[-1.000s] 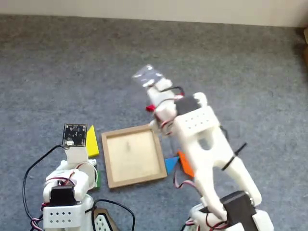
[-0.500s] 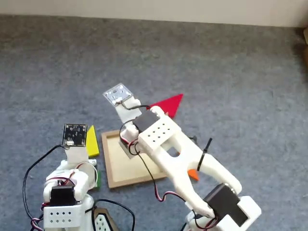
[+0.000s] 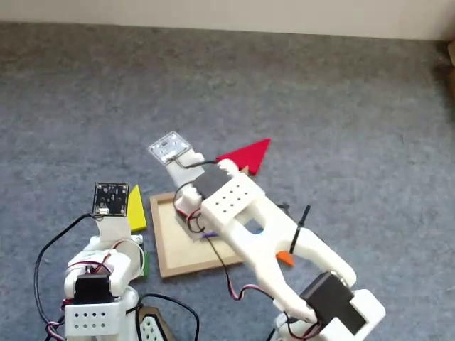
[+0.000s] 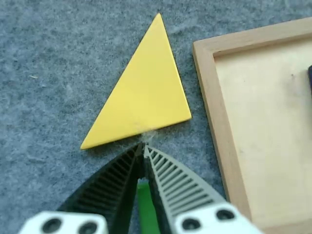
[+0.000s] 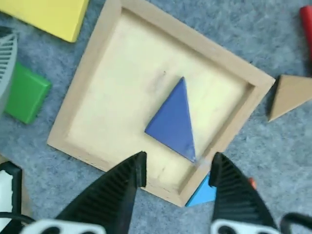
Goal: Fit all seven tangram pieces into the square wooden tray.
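Grey carpet. Tray low in middle of high view, blue triangle flat inside. Right gripper spread wide above, holding nothing. Left gripper pinched together beside yellow triangle. Pieces look light, thin, stiff; pinch across edges.

The tabletop is a flecked blue-grey. The tray is pale bare wood with a faint grain. The pieces are plain, each one flat colour: a deep blue triangle, a bright yellow triangle, a green piece, a tan triangle, a light blue piece, an orange piece and a red triangle. The arms are white with black motors. The left end effector has one black and one grey finger, both ribbed; the right end effector is black.
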Controlling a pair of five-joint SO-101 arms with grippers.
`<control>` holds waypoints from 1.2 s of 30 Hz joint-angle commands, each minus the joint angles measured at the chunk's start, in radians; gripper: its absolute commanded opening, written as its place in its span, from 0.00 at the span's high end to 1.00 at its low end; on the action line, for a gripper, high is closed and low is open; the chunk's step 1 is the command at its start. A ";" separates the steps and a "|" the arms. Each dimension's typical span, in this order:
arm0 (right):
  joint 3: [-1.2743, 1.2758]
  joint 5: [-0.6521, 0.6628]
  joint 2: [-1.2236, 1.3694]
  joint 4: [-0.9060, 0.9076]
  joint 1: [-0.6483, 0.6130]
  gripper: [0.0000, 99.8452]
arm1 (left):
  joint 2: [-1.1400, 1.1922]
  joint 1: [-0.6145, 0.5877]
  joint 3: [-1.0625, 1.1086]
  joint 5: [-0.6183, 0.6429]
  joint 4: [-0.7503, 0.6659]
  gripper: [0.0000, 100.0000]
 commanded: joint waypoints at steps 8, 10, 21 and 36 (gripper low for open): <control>0.108 0.258 0.062 -0.199 0.199 1.00 | -0.007 -0.013 0.021 -0.009 0.006 0.99; 0.156 0.273 0.096 -0.254 0.196 1.00 | -0.007 -0.013 0.021 -0.009 0.006 0.99; 0.202 0.272 0.150 -0.332 0.056 1.00 | -0.007 -0.013 0.021 -0.009 0.006 0.99; 0.180 0.275 0.156 -0.423 0.148 1.00 | -0.007 -0.013 0.021 -0.009 0.006 0.99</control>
